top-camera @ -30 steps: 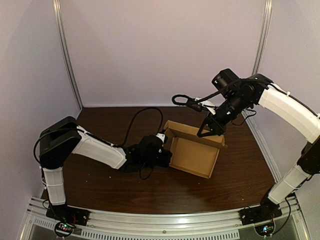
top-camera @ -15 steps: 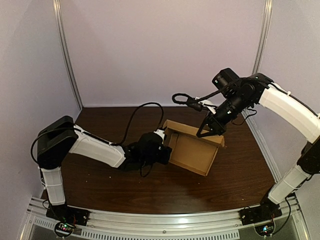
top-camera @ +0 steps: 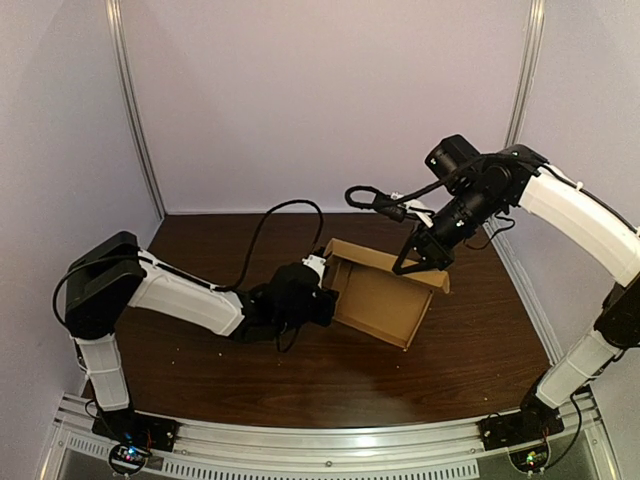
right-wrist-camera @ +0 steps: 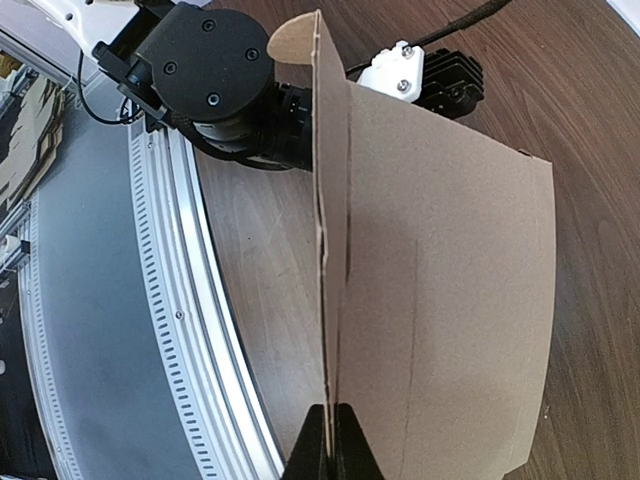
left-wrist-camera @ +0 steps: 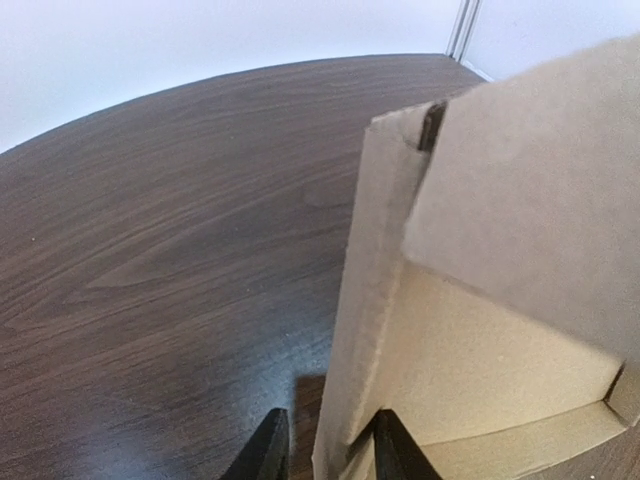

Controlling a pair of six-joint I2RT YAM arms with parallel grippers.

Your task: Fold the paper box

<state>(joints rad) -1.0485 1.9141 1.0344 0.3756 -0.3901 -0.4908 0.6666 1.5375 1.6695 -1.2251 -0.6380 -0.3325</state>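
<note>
**Box pinned between both arms, left wall is the hinge**

The paper box (top-camera: 380, 300) sits mid-table (top-camera: 200, 370), open and tipped up off the wood, directly between your two tools. Its long edge runs across the table, slanting from far-left to near-right.

Your right gripper (top-camera: 415, 265) comes down from above at the far-right corner. It is pinched tight on a thin flap (right-wrist-camera: 322, 200), which its wrist camera sees edge-on.

Your left gripper (top-camera: 322, 292) lies low at the box's left end, and its fingers (left-wrist-camera: 268, 452) straddle the bottom of the upright side wall (left-wrist-camera: 365, 300). A sliver of gap shows on the outer side, so I cannot tell whether that grip is actually clamped.

The next fold likely turns on this: the wall runs lengthwise away from the left tool, while the right tool holds the opposite corner. I judge the left arm better placed to work that wall while the right steadies.
</note>
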